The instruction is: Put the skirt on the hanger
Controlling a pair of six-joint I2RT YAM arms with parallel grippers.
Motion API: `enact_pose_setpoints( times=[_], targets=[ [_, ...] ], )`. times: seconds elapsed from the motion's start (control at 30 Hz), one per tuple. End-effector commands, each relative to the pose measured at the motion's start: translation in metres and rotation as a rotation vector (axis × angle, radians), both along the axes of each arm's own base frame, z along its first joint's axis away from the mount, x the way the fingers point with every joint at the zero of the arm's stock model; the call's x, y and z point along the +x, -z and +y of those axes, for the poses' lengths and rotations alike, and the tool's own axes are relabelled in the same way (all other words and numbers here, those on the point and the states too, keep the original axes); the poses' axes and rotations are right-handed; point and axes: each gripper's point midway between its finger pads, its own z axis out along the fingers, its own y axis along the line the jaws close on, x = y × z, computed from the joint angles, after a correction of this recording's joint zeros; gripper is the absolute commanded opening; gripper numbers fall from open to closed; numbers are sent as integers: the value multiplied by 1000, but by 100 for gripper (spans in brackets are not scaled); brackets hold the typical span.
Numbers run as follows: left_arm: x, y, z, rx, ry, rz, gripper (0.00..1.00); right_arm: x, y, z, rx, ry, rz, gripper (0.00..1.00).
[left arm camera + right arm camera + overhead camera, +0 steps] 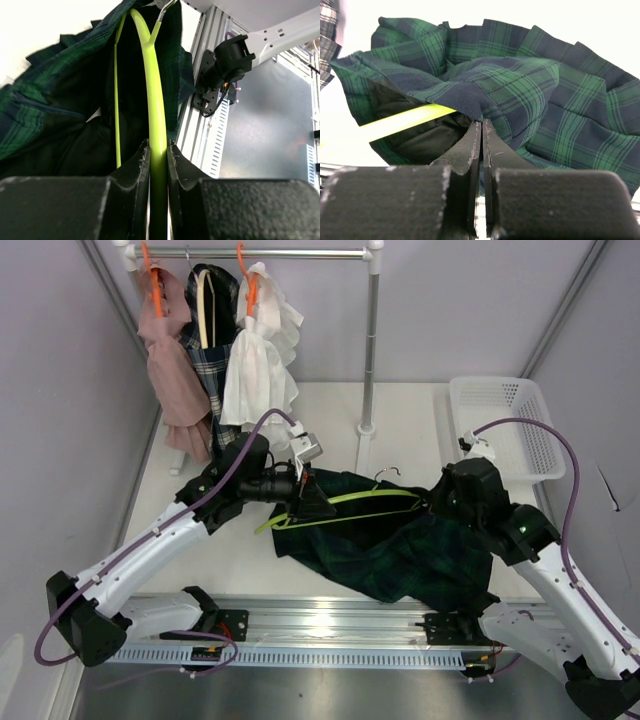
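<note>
Skirt is held crosswise, hanger running left-right through it.

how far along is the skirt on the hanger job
Done: left jaws clamp the green hanger, its far end tucked under the plaid skirt. In hand: right jaws pinch a fold of skirt fabric. Left: the skirt is held bunched over the table, not yet hung from the hanger.

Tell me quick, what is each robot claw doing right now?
Left gripper: closed on the thin lime-green plastic hanger.
Right gripper: closed, pinching the dark green plaid fabric skirt.
</note>
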Motion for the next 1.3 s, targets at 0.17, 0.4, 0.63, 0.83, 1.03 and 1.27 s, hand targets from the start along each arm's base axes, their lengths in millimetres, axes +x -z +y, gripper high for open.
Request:
enact_pose_setpoints(
  times=[0.17, 0.4, 0.63, 0.83, 1.03, 1.27],
  targets=[
    [9, -13, -16, -93, -2, -37, 0, 4, -7, 10, 41, -7, -49, 0],
    [11, 1, -22, -57, 2, -20, 0, 5, -6, 14, 38, -18, -52, 1],
    [16, 12, -24, -30, -13, -14, 0, 1, 0, 19, 48, -52, -69, 28],
    [22, 28, -24, 4, -31, -8, 0, -8, -22, 34, 117, -139, -151, 41],
    [23, 31, -25, 9, -31, -2, 0, -18, -45, 60, 182, -238, -242, 43],
    [22, 32, -26, 10, -24, 3, 0, -7, -37, 90, 146, -231, -246, 43]
  ],
)
